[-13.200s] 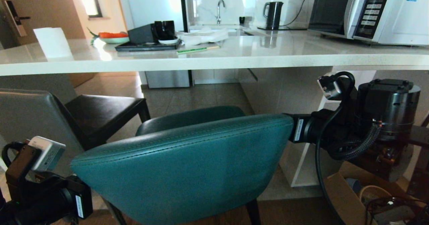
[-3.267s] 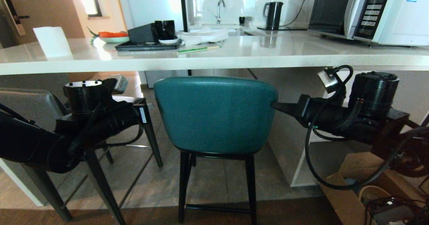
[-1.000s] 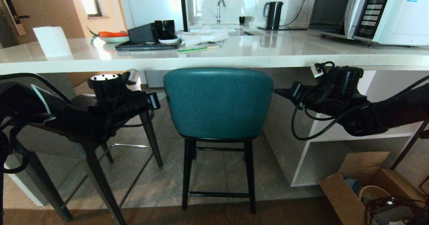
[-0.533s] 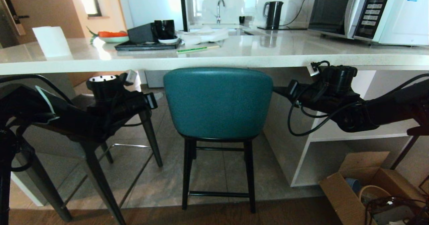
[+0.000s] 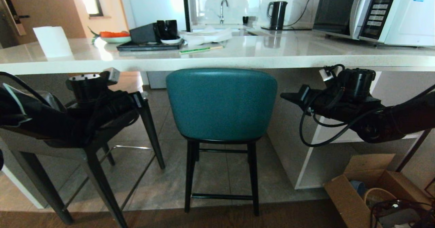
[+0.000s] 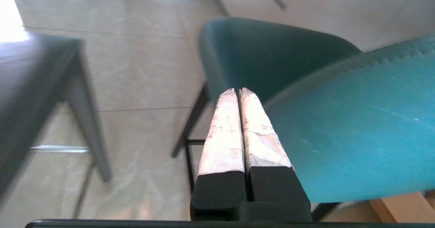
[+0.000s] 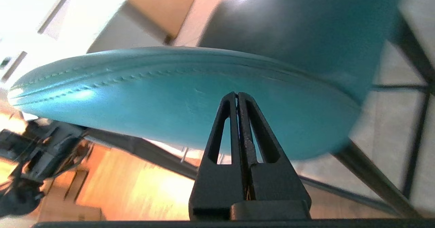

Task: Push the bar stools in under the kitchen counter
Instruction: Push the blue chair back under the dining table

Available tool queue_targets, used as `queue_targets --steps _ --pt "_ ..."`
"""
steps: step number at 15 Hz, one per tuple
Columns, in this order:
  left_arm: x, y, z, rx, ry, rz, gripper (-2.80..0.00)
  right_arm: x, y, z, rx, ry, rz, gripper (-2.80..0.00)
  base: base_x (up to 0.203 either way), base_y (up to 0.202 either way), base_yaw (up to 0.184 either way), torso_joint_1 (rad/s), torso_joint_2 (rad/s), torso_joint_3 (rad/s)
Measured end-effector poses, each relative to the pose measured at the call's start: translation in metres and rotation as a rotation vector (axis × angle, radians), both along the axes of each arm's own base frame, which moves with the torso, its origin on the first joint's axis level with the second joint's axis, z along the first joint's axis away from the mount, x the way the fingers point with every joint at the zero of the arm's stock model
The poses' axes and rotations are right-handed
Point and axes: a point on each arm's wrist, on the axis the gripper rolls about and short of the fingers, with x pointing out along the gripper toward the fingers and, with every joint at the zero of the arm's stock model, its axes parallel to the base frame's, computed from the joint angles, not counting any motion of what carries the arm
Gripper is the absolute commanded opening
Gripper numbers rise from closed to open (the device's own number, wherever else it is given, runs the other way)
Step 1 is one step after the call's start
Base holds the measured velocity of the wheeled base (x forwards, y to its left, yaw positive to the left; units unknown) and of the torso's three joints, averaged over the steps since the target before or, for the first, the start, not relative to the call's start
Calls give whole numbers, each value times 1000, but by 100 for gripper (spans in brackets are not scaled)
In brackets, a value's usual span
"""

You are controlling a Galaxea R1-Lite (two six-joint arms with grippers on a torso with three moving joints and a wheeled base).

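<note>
- Left gripper (image 6: 237, 91): fingers pressed together, nothing between them; tip beside the left edge of the teal stool's back, apart from it. In the head view (image 5: 137, 99) it sits further left than half a second ago, when it lay nearer the teal back
- Right gripper (image 7: 236, 95): fingers pressed together, nothing pinched; tip pointing at the right edge of the teal back, a narrow gap showing between them in the head view (image 5: 287, 96). Half a second ago the tip lay against that edge; it has drawn off to the right and sits slightly lower
- Teal bar stool (image 5: 221, 102): rounded padded back, thin black legs; upright, centred, top of the back right at the counter's front edge, seat beneath the slab. Position unchanged over the last second; thirteen seconds ago it stood far closer to the camera, well out from the counter
- Grey bar stool (image 5: 102, 143): at left, largely hidden behind the left arm; dark seat corner and splayed legs visible, metal footrest lower down. It stands out from the counter, not tucked in
- Kitchen counter (image 5: 238, 63): thick white glossy slab across the whole view, white shelving below at right
- On the counter: microwave (image 5: 373, 12), black kettle (image 5: 277, 14), dark tray (image 5: 149, 46), paper roll (image 5: 52, 41)
- Floor at right: open cardboard box (image 5: 367, 183)
</note>
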Motion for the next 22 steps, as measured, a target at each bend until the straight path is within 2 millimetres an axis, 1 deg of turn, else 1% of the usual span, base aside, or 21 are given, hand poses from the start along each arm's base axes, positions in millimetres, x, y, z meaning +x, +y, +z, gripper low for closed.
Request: queue_targets --steps 1,2,4,7,9,11,13,15,17,18,20,22 --pt "-5 2 1 1 3 6 -280 -7 -2 0 3 13 9 -280 0 0 0 0 0 0" --pt "-11 2 2 2 12 6 -280 -13 2 0 5 20 32 -280 0 0 0 0 0 0" --pt "-22 2 1 5 29 7 -280 -14 9 2 6 10 58 -280 0 0 0 0 0 0" --pt "-37 4 10 4 21 21 -280 6 21 14 16 -56 76 -280 0 0 0 0 0 0" --pt "-50 6 15 4 20 30 -280 26 27 13 19 -78 82 -280 0 0 0 0 0 0" --pt "-67 7 19 4 23 31 -280 42 27 8 20 -97 63 -280 0 0 0 0 0 0" --pt "-84 8 21 4 32 33 -280 49 25 1 13 -83 36 -280 0 0 0 0 0 0" --pt "-99 8 23 4 35 32 -280 49 17 0 9 -76 -2 -280 0 0 0 0 0 0" --pt "-116 8 29 5 20 34 -280 40 8 7 6 -77 -46 -280 0 0 0 0 0 0" --pt "-124 9 33 5 8 36 -280 30 5 11 2 -75 -71 -280 0 0 0 0 0 0" --pt "-138 9 39 5 -9 38 -280 4 -2 21 -31 -80 -103 -280 0 0 0 0 0 0" --pt "-150 8 47 11 -39 34 -280 -29 -8 35 -86 -115 -139 -280 0 0 0 0 0 0"
